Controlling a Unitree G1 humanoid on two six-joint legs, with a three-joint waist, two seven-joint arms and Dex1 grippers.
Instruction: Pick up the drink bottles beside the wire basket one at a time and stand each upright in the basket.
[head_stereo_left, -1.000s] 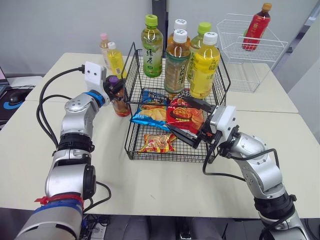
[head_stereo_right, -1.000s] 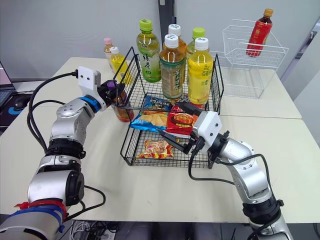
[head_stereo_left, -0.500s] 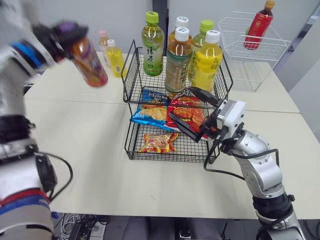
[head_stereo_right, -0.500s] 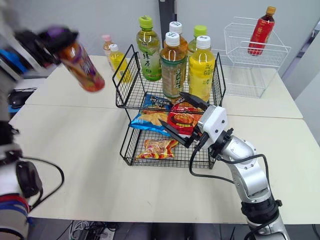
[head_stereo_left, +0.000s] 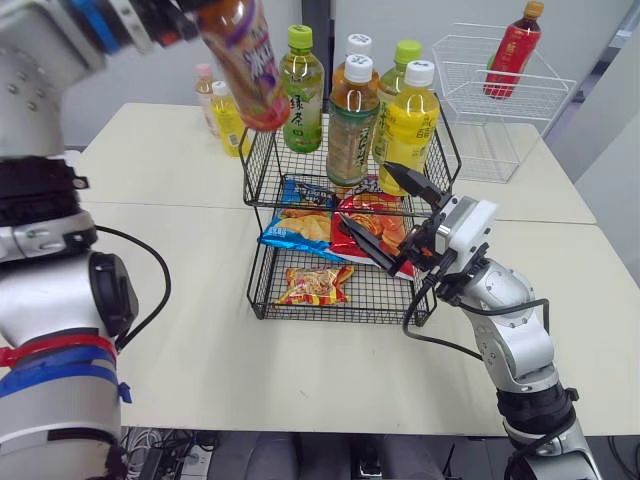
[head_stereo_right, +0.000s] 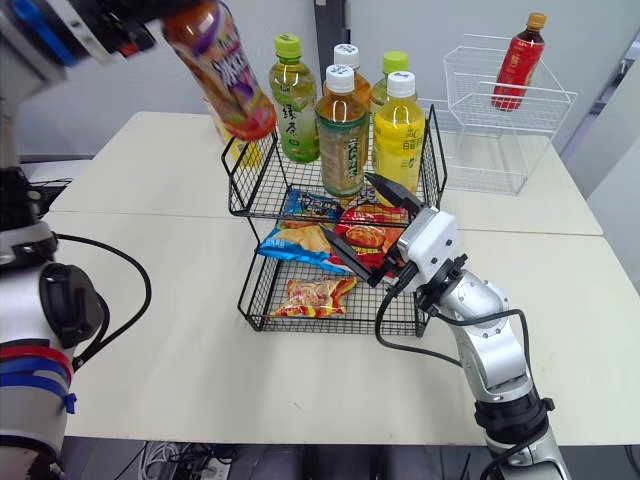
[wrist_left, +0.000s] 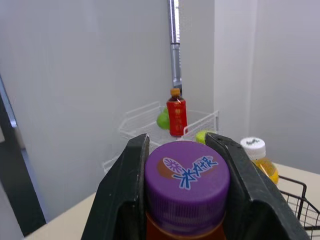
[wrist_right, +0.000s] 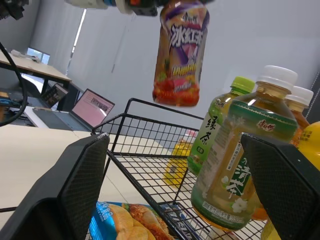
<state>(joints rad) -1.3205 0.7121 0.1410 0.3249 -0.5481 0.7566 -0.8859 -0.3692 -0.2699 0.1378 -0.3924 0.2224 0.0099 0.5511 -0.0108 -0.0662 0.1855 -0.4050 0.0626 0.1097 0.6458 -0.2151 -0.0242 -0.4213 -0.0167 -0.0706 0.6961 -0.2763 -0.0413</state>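
Down front by the lower shelf of the wire basket (head_stereo_left: 268, 165), your right gripper (head_stereo_left: 365, 192) hangs wide open and empty, just off the snack bags (head_stereo_left: 372, 228). Higher up, your left gripper (wrist_left: 181, 149) is clamped on the purple cap (wrist_left: 186, 172) of the orange drink bottle (head_stereo_left: 248, 60), which is tilted in the air over the basket's top left corner. Behind it, five bottles (head_stereo_left: 352, 120) stand upright in the top tier.

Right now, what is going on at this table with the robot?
The left end effector holds a purple-capped drink bottle by its cap, raised and tilted above the left edge of the black wire basket. Five bottles already stand in its upper tier. The right end effector is open and empty near the snack bags.
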